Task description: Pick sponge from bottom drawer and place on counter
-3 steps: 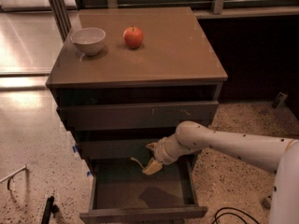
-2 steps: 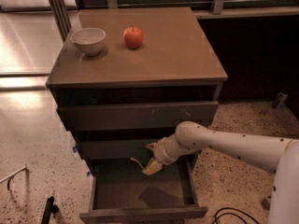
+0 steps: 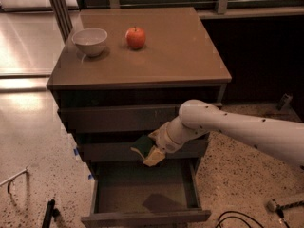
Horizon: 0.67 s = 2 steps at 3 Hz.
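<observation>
The sponge (image 3: 141, 145), dark green with a yellowish layer beneath, is held in my gripper (image 3: 148, 151), which is shut on it. The gripper hangs in front of the middle drawer, just above the back of the open bottom drawer (image 3: 142, 194). The bottom drawer is pulled out and its floor is bare. The counter (image 3: 180, 51) is the glossy tan top of the cabinet, well above the gripper. My white arm reaches in from the right.
A white bowl (image 3: 90, 41) stands on the counter's left part, a red apple near its middle. Two shut drawers (image 3: 118, 118) sit above the open one. Speckled floor surrounds the cabinet; a cable (image 3: 237, 220) lies at the lower right.
The gripper with the sponge has risen slightly from the drawer toward the middle drawer front. The drawer, bowl and apple have not moved.
</observation>
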Each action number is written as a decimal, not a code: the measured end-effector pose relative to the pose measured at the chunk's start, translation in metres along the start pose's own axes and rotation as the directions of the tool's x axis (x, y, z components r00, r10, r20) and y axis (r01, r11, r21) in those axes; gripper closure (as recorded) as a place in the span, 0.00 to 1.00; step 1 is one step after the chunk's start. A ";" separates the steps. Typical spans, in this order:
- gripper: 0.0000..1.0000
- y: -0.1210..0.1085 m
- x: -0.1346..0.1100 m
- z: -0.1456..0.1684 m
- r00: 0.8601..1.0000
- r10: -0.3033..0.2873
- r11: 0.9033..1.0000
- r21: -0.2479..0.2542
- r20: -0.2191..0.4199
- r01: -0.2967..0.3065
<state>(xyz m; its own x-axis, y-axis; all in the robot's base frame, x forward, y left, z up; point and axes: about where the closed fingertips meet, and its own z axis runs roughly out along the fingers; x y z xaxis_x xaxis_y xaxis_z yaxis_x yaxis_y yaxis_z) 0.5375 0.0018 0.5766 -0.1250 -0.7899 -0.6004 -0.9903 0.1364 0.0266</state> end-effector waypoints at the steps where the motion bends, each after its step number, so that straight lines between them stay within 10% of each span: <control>1: 1.00 0.003 -0.072 -0.080 0.999 -0.015 0.999 0.048 -0.042 0.017; 2: 1.00 0.003 -0.072 -0.080 0.999 -0.015 0.999 0.048 -0.042 0.017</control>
<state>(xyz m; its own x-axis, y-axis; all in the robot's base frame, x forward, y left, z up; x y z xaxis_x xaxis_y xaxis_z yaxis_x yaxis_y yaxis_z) 0.5388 0.0112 0.6841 -0.1125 -0.8164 -0.5664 -0.9882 0.1516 -0.0222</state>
